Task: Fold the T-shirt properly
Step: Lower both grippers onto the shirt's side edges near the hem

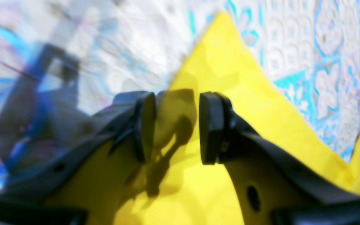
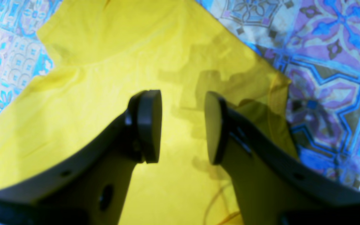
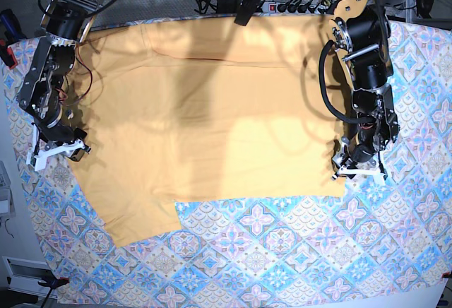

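Black fingers of the left gripper (image 1: 175, 128) fill the near part of its wrist view, with a clear gap between them and only yellow cloth seen through that gap; nothing is pinched. Same for the right gripper (image 2: 183, 126): its jaws stand partly apart above the cloth and hold nothing. From the base view, the T-shirt (image 3: 212, 117) lies spread almost flat on the patterned surface (image 3: 296, 251), one sleeve pointing to the near left, and each gripper is at one side edge of the shirt (the left gripper (image 3: 359, 167) on the right side of that view, the right gripper (image 3: 58, 147) on its left side).

My judgement is that the step in hand is to take the two side edges. To do it well, each gripper should come down on the very edge, so that it catches the shirt and not the tablecloth (image 2: 330, 62) under it. The left gripper should close first, then the right
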### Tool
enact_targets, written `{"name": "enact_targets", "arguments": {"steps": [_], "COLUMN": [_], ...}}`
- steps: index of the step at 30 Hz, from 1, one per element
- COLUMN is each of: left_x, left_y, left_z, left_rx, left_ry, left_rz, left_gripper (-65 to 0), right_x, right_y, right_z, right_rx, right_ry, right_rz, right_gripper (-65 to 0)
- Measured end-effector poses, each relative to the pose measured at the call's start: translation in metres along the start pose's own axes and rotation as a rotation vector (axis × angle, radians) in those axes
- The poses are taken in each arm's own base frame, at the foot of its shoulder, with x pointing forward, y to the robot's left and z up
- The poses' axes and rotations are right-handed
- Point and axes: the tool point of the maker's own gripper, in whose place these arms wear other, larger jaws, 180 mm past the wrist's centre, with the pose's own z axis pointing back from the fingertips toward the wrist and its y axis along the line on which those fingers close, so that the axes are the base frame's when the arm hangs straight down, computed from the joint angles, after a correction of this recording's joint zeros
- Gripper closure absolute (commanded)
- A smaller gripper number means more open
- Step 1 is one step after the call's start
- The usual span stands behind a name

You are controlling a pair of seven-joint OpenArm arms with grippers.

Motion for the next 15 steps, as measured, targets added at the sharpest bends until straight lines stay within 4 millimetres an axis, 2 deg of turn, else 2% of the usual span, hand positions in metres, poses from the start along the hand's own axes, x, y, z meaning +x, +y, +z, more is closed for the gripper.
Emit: {"name": "enact_targets", "arguments": {"steps": [10, 12, 15], "left_x": [-0.017, -0.019, -0.019], "left_y": [0.004, 0.005, 0.007], "left_z": [0.001, 0.001, 0.001], "left_rx": [-0.015, -0.019, -0.009], "left_ry": [-0.012, -0.011, -0.008], "left_rz": [0.012, 0.014, 0.013], "left_gripper": [-21.6, -16.5, -3.7], "right_x": [0.0, 0.0, 0.0], "right_y": [0.0, 0.0, 0.001], "right_z": [0.0, 0.0, 0.0], "right_rx": [-0.001, -0.001, 0.001], "right_ry": [0.001, 0.001, 0.0], "right_rz": [0.0, 0.0, -0.001], "right_gripper": [-22.1, -22.1, -22.1]}}
